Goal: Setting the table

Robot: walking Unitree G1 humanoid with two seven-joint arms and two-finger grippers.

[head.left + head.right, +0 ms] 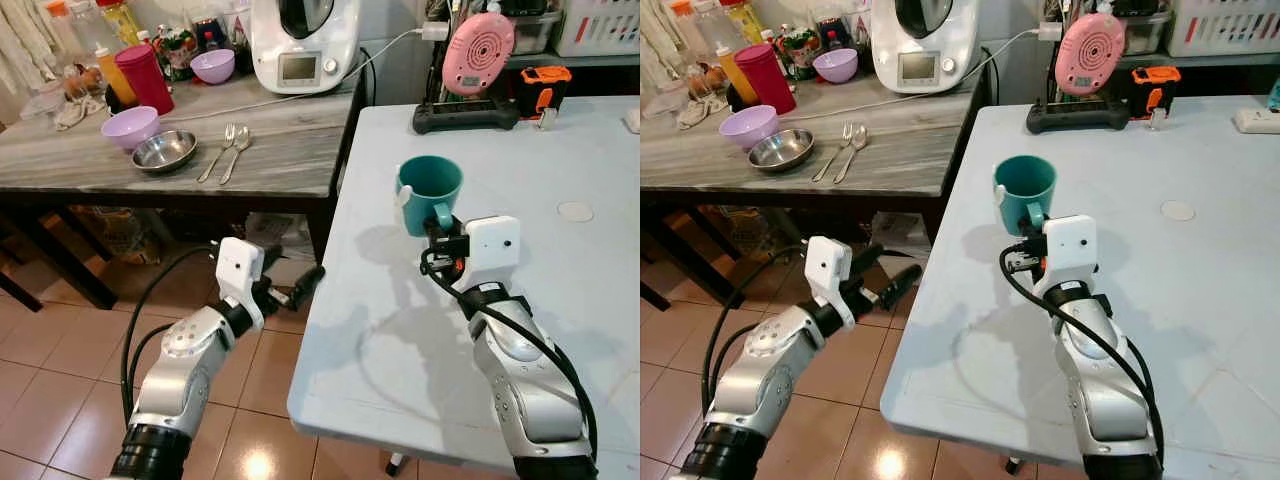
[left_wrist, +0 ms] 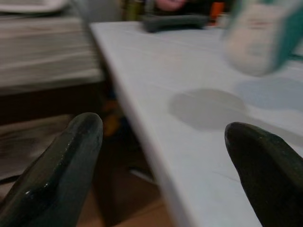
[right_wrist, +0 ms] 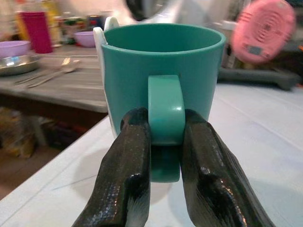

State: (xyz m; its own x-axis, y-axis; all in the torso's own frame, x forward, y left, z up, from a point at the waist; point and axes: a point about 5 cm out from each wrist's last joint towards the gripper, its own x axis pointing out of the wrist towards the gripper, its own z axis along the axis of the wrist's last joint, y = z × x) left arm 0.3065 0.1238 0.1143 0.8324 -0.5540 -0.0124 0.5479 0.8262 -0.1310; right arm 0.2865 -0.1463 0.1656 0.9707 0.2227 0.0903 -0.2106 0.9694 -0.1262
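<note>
Mug (image 1: 429, 190), teal, is pinched by its handle in your right gripper (image 3: 163, 142), held above the pale blue table (image 1: 560, 300) with its shadow below, so it looks airborne, not set down. Lower it level; the grip is only on the handle, so expect the mug to swing if you tilt. Left gripper (image 1: 300, 285) is spread wide and empty, off the table's near-left edge. Beyond the mug on the table: a black power strip (image 1: 465, 116) and a pink round gadget (image 1: 478, 50), close together. Fork and spoon (image 1: 228, 152), steel bowl (image 1: 164, 150) and purple bowl (image 1: 131, 127) sit on the wooden counter left of the table.
</note>
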